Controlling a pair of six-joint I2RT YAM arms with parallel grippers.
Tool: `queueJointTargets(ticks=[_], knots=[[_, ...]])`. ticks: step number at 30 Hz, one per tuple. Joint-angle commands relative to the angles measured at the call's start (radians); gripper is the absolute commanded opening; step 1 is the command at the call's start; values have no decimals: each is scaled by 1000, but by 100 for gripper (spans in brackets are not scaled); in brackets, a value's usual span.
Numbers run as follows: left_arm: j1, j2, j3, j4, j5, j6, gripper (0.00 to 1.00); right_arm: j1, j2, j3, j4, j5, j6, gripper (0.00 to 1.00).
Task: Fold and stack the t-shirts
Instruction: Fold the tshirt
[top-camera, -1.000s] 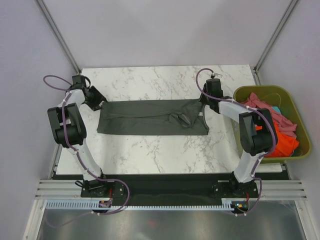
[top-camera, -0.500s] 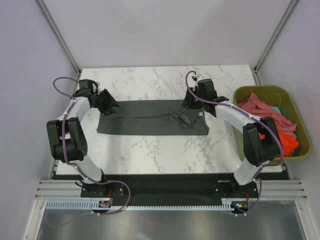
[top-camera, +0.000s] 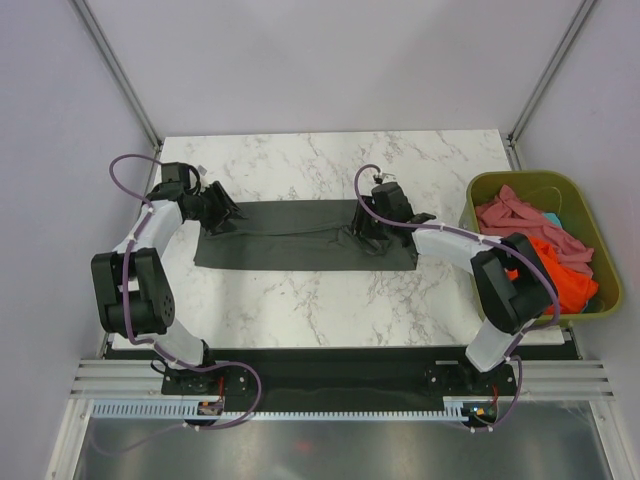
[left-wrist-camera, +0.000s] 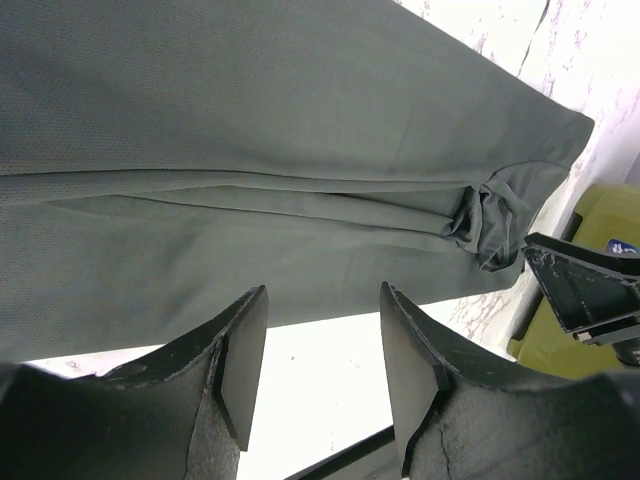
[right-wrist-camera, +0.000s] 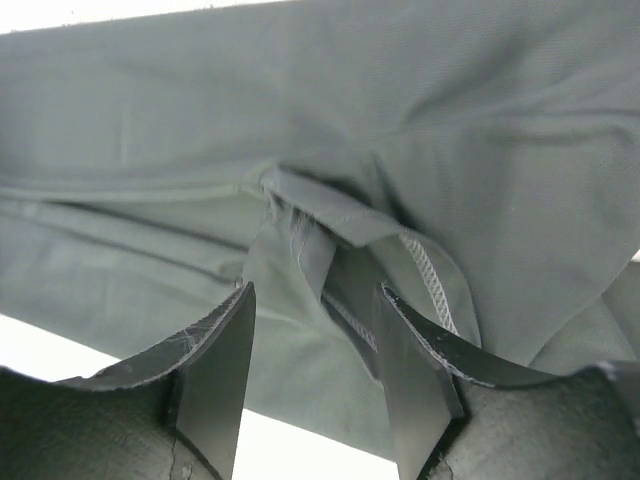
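Observation:
A dark charcoal t-shirt (top-camera: 300, 235) lies folded into a long strip across the marble table (top-camera: 300, 305). My left gripper (top-camera: 222, 212) hovers at the strip's left end; in the left wrist view the gripper (left-wrist-camera: 322, 365) is open with only bare tabletop between its fingers, and the shirt (left-wrist-camera: 250, 150) stretches away beyond them. My right gripper (top-camera: 362, 226) sits over a bunched fold near the strip's right end. In the right wrist view the gripper (right-wrist-camera: 312, 375) is open just above that crumpled fold (right-wrist-camera: 340, 235) with its stitched hem, gripping nothing.
An olive-green bin (top-camera: 540, 181) stands off the table's right edge, holding a pink tee (top-camera: 510, 215) and an orange tee (top-camera: 565, 285). Its corner (left-wrist-camera: 600, 215) shows in the left wrist view. Grey walls and metal frame posts enclose the table.
The right arm has swung left from the shirt's right edge to above the bunched fold, and its jaws have opened wider. The left gripper has shifted right onto the shirt's left end.

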Motion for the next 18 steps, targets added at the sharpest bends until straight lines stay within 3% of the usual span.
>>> queueJointTargets(ticks=[1, 18], knots=[[-1, -27, 6, 19, 24, 35, 56, 8, 17, -6, 88, 66, 48, 59], [-3, -32, 7, 25, 7, 30, 55, 11, 115, -6, 220, 18, 85, 60]])
